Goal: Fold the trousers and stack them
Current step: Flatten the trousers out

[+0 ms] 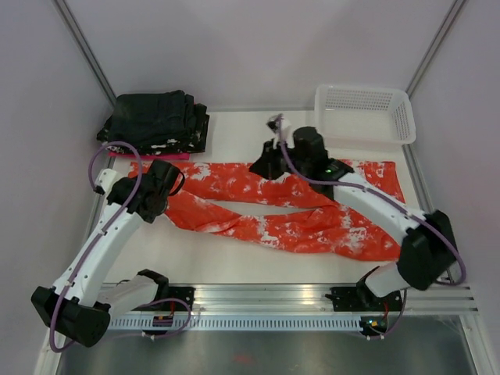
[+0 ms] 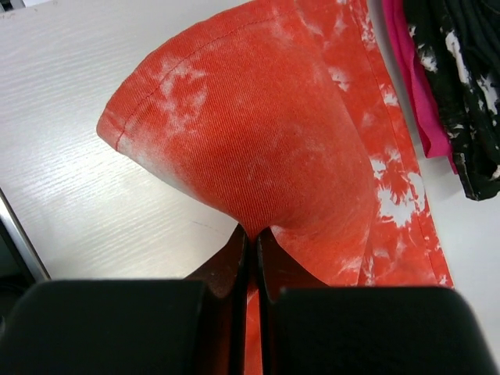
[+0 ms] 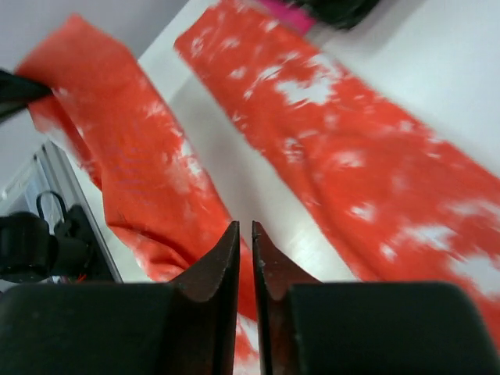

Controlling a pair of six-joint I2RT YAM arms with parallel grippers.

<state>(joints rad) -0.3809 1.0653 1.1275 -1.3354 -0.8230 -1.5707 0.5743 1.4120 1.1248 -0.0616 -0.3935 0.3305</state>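
Observation:
The orange-red trousers [image 1: 312, 226] with white splotches lie spread across the table, waist to the right and both legs running left. My left gripper [image 1: 162, 195] is shut on the end of the near leg. In the left wrist view the hem [image 2: 258, 133] rises off the table in a cone from the pinched jaws of this gripper [image 2: 252, 232]. My right gripper [image 1: 266, 168] hovers over the far leg near the table's middle. In the right wrist view it [image 3: 244, 225] is shut and empty, above the bare strip between the two legs of the trousers [image 3: 351, 156].
A stack of black folded garments [image 1: 156, 119] on a pink cloth [image 1: 148, 155] sits at the back left, just beyond the far leg's end. A white plastic basket [image 1: 363, 113] stands at the back right. A metal rail [image 1: 258, 295] runs along the near edge.

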